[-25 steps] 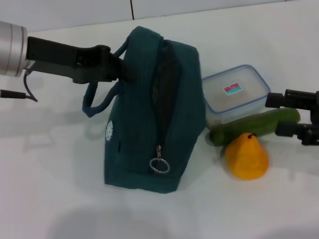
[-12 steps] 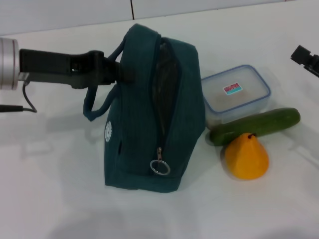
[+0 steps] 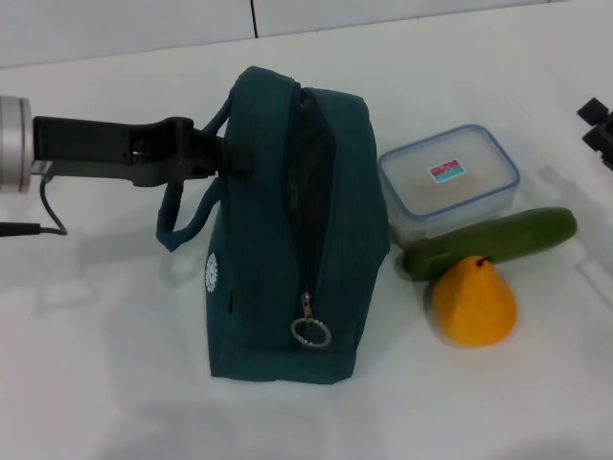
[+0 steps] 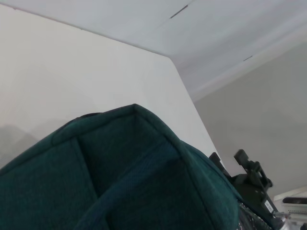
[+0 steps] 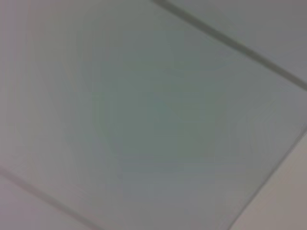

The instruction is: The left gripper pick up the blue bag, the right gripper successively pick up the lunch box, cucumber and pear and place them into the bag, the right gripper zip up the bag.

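Observation:
The blue bag (image 3: pixel 268 240) stands upright on the white table, its zipper open along the top and the ring pull (image 3: pixel 311 331) hanging at the near end. My left gripper (image 3: pixel 228 155) is shut on the bag's upper left edge by the handle. The bag fills the lower part of the left wrist view (image 4: pixel 120 177). The clear lunch box (image 3: pixel 448 177) sits right of the bag, with the cucumber (image 3: pixel 493 240) in front of it and the yellow pear (image 3: pixel 472 302) nearer still. My right gripper (image 3: pixel 599 129) shows only partly at the right edge, raised and away from the items.
The white table (image 3: pixel 115 383) spreads around the items, with a tiled wall seam at the back. A black cable (image 3: pixel 43 216) hangs under the left arm. The right wrist view shows only a blurred pale surface.
The bag has gone from leaning to standing more upright. My right gripper has come down and moved away from the cucumber, still at the right edge.

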`<control>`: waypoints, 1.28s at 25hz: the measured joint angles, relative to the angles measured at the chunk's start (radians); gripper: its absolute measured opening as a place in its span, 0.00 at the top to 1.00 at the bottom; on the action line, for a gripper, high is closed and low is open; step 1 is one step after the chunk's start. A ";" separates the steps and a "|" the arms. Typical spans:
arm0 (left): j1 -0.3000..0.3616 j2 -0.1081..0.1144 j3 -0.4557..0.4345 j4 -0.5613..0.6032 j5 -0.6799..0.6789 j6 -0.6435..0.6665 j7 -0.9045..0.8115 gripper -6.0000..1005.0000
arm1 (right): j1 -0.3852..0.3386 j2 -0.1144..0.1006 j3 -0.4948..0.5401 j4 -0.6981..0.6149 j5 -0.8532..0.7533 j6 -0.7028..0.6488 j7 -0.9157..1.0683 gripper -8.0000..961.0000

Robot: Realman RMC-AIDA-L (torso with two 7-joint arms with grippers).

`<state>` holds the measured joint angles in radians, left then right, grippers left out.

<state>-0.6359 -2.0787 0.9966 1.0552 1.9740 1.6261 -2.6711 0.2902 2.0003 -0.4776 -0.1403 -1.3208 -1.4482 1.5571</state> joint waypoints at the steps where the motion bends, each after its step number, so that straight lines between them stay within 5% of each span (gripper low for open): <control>1: 0.002 0.000 0.000 0.000 -0.001 0.000 0.002 0.94 | 0.001 0.001 0.000 0.010 0.015 0.015 0.000 0.25; 10: 0.004 0.001 0.000 -0.008 0.001 0.001 0.015 0.94 | 0.040 0.010 0.003 0.064 0.068 0.134 -0.001 0.25; 20: 0.004 0.004 0.000 -0.028 0.003 -0.007 0.046 0.94 | 0.165 0.025 -0.038 0.146 0.058 0.237 -0.005 0.26; 32: -0.009 0.018 -0.001 -0.052 0.004 -0.025 0.067 0.94 | 0.176 0.028 -0.056 0.172 0.045 0.235 -0.002 0.26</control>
<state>-0.6450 -2.0611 0.9955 1.0032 1.9776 1.6016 -2.6046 0.4662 2.0279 -0.5338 0.0316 -1.2758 -1.2135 1.5550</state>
